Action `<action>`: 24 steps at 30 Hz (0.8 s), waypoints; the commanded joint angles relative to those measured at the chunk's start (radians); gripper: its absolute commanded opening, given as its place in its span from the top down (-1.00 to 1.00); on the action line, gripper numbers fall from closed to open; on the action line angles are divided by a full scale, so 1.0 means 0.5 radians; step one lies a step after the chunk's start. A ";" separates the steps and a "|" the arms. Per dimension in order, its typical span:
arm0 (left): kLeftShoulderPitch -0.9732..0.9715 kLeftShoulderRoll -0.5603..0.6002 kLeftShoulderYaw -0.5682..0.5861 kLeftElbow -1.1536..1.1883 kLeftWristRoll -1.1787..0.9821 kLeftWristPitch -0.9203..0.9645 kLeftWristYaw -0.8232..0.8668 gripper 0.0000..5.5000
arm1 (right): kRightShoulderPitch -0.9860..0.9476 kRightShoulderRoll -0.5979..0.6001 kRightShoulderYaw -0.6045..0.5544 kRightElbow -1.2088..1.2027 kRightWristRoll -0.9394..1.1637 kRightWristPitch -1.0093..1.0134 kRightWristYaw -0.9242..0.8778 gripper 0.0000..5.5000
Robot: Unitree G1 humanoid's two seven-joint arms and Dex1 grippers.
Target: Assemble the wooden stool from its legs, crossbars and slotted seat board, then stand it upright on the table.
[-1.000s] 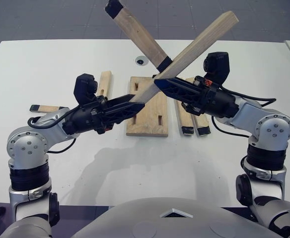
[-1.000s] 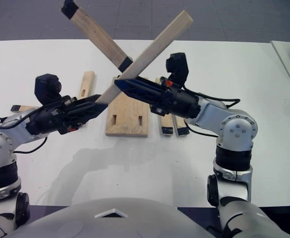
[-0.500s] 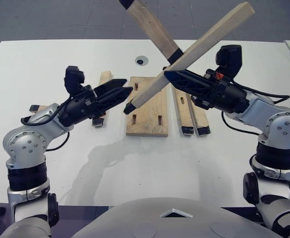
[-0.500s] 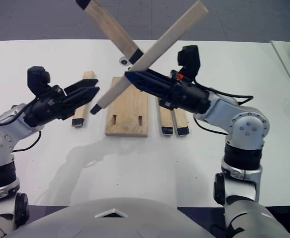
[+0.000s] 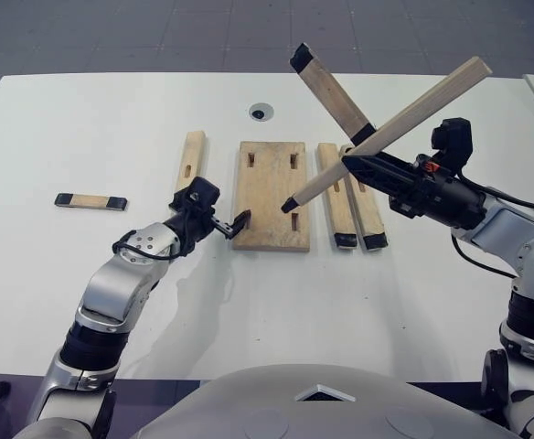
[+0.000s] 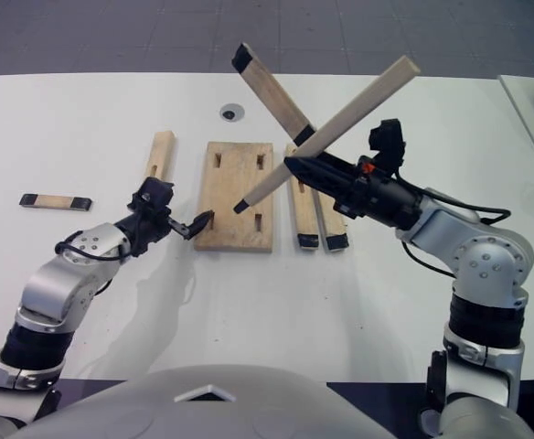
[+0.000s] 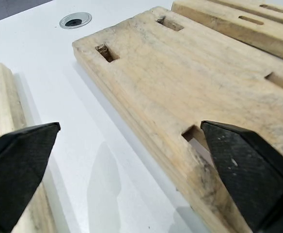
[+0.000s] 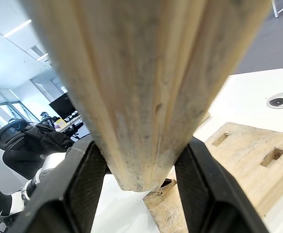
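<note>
My right gripper (image 5: 353,165) is shut on a long wooden leg (image 5: 404,119) that crosses a second black-tipped leg (image 5: 331,91). The two form an X held tilted in the air above the slotted seat board (image 5: 272,197). In the right wrist view the held leg (image 8: 146,87) sits between the black fingers (image 8: 83,189). The left gripper (image 5: 230,224) stands open and low over the table, at the board's front left corner. The left wrist view has its fingertips (image 7: 20,160) spread either side of the board edge (image 7: 180,97), holding nothing.
A loose slotted leg (image 5: 191,160) lies left of the board, and two more legs (image 5: 351,197) lie right of it. A short black-tipped crossbar (image 5: 89,201) rests far left. A round grommet hole (image 5: 260,112) sits behind the board. The table front is bare white.
The left gripper let go of the long leg's lower end, opened and dropped to the table beside the seat board. The right gripper carried the crossed legs right and lower.
</note>
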 commanded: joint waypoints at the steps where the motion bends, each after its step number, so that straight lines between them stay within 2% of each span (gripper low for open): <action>1: 0.027 0.096 -0.102 -0.078 0.141 0.145 -0.028 -0.96 | -0.014 -0.015 0.011 -0.027 -0.081 -0.043 0.009 0.26; 5: 0.042 0.232 -0.174 -0.086 0.232 0.276 -0.105 -0.96 | -0.090 0.005 0.053 0.011 -0.255 -0.146 0.017 0.26; 10: 0.098 0.444 -0.196 0.019 0.291 0.234 -0.282 -0.96 | -0.250 0.020 0.199 0.115 -0.613 -0.349 0.053 0.26; 12: 0.110 0.529 -0.194 0.067 0.305 0.140 -0.388 -0.96 | -0.305 0.024 0.310 0.172 -0.808 -0.454 0.089 0.26; 17: 0.106 0.766 -0.224 0.240 0.389 -0.363 -0.739 -0.96 | -0.401 0.047 0.536 0.355 -1.174 -0.661 0.215 0.26; 24: 0.127 0.898 -0.224 0.365 0.416 -0.747 -1.041 -0.96 | -0.489 0.089 0.619 0.518 -1.362 -0.751 0.376 0.26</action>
